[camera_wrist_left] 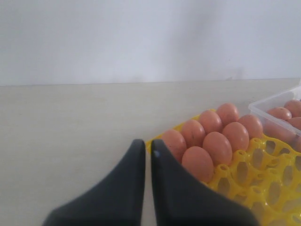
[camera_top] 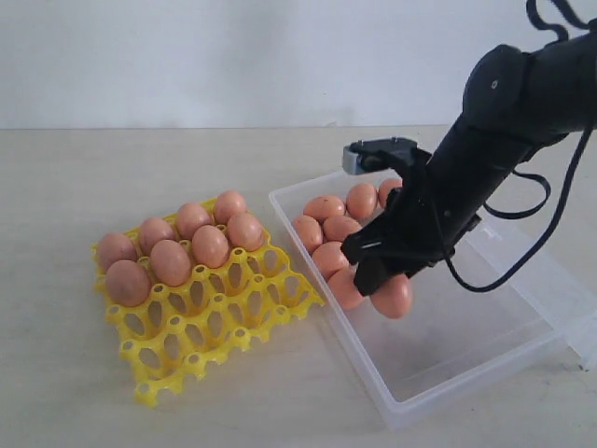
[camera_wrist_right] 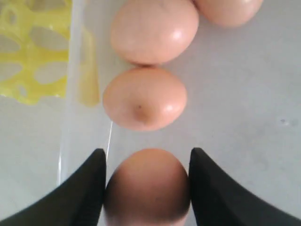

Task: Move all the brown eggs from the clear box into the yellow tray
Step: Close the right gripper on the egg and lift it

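Pale worktop (camera_top: 56, 373), white wall (camera_top: 187, 56) | pinches one brown egg (camera_top: 393, 297) in right end effector (camera_wrist_right: 146, 155) inside clear box (camera_top: 466, 336) | holds left end effector (camera_wrist_left: 146, 143) pressed together near yellow tray (camera_top: 215, 327) | best done: lift straight, squeeze gently, clear box wall

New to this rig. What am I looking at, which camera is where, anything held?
It is a two-armed robot. The wide picture comes from a camera off the arms; the other two sit on the wrists, one per arm. On the table stand a yellow tray with eight brown eggs and a clear box with more. The right fingers grip one egg on both sides, in the box; whether it is lifted I cannot tell. The left fingers are shut together, empty, near the tray.
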Controlling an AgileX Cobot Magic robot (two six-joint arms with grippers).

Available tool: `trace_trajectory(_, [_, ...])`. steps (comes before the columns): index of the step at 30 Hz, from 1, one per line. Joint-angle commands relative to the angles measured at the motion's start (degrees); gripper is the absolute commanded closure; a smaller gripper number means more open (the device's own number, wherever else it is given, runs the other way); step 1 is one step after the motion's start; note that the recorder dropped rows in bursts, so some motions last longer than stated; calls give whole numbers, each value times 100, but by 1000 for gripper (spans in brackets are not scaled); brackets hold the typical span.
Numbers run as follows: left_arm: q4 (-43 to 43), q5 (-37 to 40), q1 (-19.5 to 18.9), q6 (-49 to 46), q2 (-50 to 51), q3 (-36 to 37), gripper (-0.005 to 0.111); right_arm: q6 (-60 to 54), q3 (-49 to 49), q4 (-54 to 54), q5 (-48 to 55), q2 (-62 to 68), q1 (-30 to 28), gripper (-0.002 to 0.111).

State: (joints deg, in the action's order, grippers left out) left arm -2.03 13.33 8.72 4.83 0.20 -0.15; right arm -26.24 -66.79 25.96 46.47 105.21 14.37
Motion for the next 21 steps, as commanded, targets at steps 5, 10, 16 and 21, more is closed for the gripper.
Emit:
trace_trajectory(5, [6, -40, -12, 10, -20, 15, 103, 322, 15, 151, -979, -1099, 134, 108])
trace_trajectory(10, [6, -40, -12, 10, -20, 15, 103, 372, 15, 355, -1916, -1319, 233, 108])
trace_trajectory(16, [6, -40, -12, 10, -20, 15, 103, 39, 15, 1018, -2195, -1329, 493, 108])
trace_trajectory(21, [6, -40, -12, 10, -20, 15, 103, -985, 15, 1125, -2566, -1329, 1504, 108])
